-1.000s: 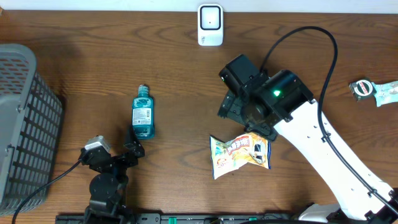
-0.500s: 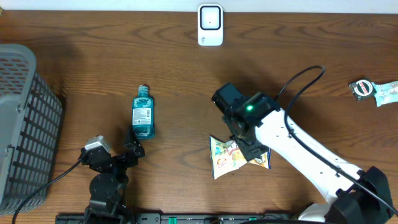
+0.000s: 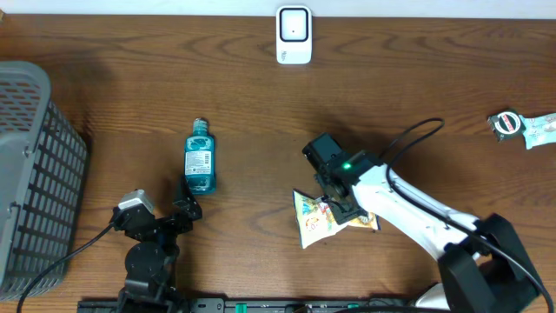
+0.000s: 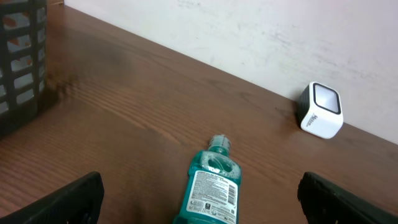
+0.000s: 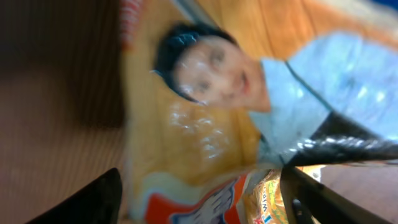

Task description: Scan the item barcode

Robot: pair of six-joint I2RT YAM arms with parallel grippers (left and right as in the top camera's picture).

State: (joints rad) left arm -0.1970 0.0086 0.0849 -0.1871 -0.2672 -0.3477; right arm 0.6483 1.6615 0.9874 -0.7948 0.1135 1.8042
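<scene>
A yellow and orange snack bag (image 3: 314, 221) lies on the wooden table near the front centre. My right gripper (image 3: 344, 207) is down over it. In the right wrist view the bag (image 5: 205, 112) fills the frame, blurred, between the two dark fingers (image 5: 93, 202), which stand apart on either side of it; the gripper (image 5: 200, 186) is open around the bag. The white scanner (image 3: 294, 35) stands at the back edge, also visible as a small box (image 4: 321, 109). My left gripper (image 4: 199, 186) is held open above the table at the front left, with nothing between its fingers.
A teal mouthwash bottle (image 3: 199, 161) lies label up just ahead of the left gripper, seen as a bottle (image 4: 210, 186) in the left wrist view. A grey basket (image 3: 35, 174) stands at the left edge. A small wrapped item (image 3: 521, 126) lies at the far right.
The right arm has come almost straight down onto the snack bag, its jaws narrowing around it. The left arm, bottle and scanner have not moved.
</scene>
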